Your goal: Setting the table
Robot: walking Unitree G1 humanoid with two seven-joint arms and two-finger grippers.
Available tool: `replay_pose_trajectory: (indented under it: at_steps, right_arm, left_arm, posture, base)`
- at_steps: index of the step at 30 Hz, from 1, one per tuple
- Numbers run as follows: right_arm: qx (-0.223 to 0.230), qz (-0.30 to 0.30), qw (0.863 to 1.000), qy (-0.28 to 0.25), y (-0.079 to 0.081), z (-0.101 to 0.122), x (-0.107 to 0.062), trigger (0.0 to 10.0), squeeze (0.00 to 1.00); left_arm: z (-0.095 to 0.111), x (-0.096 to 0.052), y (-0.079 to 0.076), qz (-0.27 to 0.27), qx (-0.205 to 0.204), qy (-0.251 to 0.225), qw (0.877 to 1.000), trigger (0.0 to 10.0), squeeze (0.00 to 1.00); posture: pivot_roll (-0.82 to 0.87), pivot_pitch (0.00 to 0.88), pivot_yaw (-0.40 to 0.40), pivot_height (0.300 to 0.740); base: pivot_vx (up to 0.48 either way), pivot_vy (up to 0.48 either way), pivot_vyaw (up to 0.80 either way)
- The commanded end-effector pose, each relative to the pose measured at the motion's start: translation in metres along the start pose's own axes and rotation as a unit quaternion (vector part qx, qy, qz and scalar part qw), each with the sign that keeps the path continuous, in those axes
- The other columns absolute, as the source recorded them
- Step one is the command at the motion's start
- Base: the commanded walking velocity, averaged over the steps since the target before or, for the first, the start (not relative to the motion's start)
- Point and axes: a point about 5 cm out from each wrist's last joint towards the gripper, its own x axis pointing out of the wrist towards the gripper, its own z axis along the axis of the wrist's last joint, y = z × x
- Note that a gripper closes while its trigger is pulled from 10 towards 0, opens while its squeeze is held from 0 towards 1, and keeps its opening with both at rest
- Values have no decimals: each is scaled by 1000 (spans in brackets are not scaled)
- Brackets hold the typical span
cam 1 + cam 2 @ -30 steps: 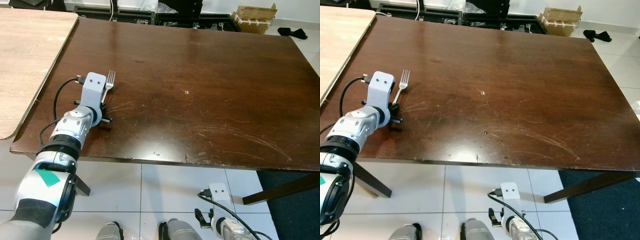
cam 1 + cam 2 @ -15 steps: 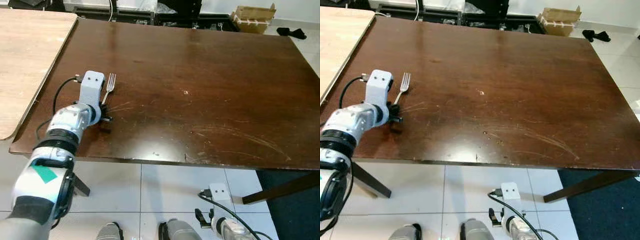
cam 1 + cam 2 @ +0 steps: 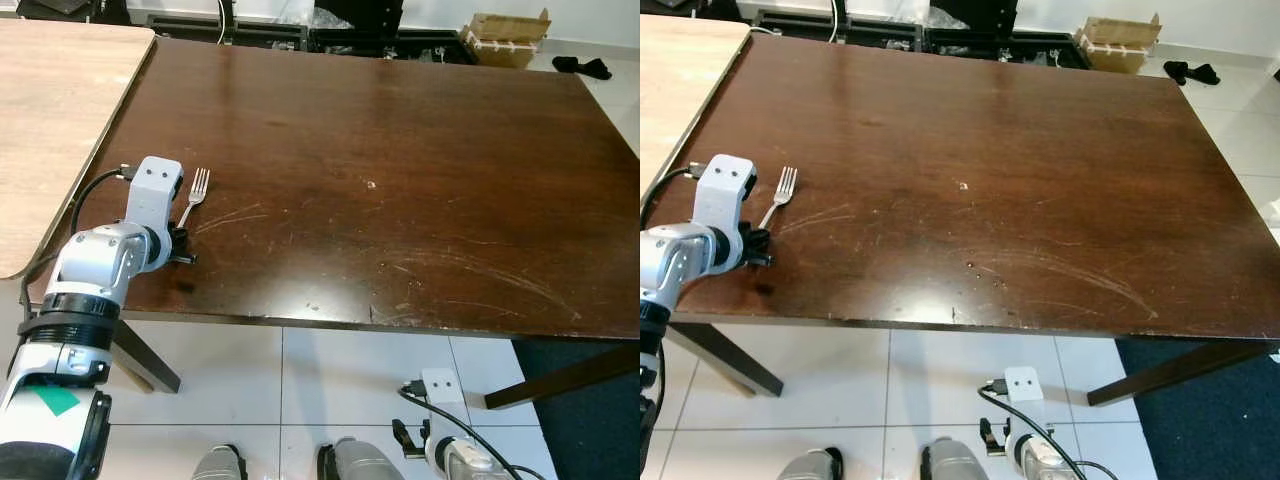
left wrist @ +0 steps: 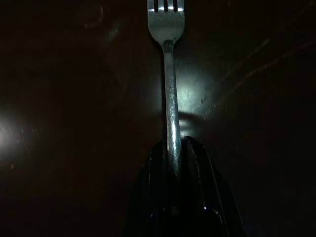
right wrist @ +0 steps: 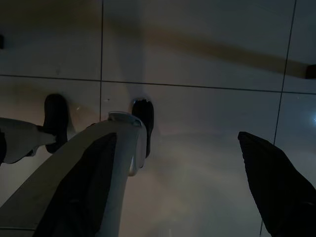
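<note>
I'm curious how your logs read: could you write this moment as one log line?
task: setting table | left gripper: shut on fork handle, near table's left front edge | right gripper: open, idle over floor

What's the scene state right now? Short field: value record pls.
surface: dark wooden table, scratched top
object: fork, held in the left gripper near the table's left edge, tines pointing away from the robot
left gripper: shut on the fork handle, low over the table
right gripper: hanging idle over tiled floor, fingers apart
beside the table: light wooden table on the left

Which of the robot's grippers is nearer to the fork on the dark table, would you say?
Left. The left gripper is shut on the fork handle; the right gripper hangs below the table edge, over the floor.
</note>
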Motion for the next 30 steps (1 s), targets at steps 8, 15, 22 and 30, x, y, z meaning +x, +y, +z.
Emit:
replay_pose_trajectory:
  at_steps: [8,15,22,30]
  right_arm:
    - [7,-4,1000,12,-2,-6,-1,10000,0]
    - [9,-6,1000,13,-3,-7,-2,10000,0]
    - [10,-6,1000,13,-2,-7,-2,10000,0]
    - [10,-6,1000,12,-3,-7,-2,10000,0]
  left_arm:
    - [-9,-6,-9,-13,1,14,1000,10000,808]
    - [-7,-7,-13,-19,0,3,1000,10000,216]
    - [-2,-9,-11,1,-9,-34,999,10000,0]
    - [26,-24,-2,-12,-47,-164,985,10000,0]
  posture:
    - [38,92,-17,740]
    - [36,93,-15,740]
    - [37,93,-13,740]
    - [35,91,-11,740]
  base:
    - [0,0,0]
    - [0,0,0]
    - [0,0,0]
    - [0,0,0]
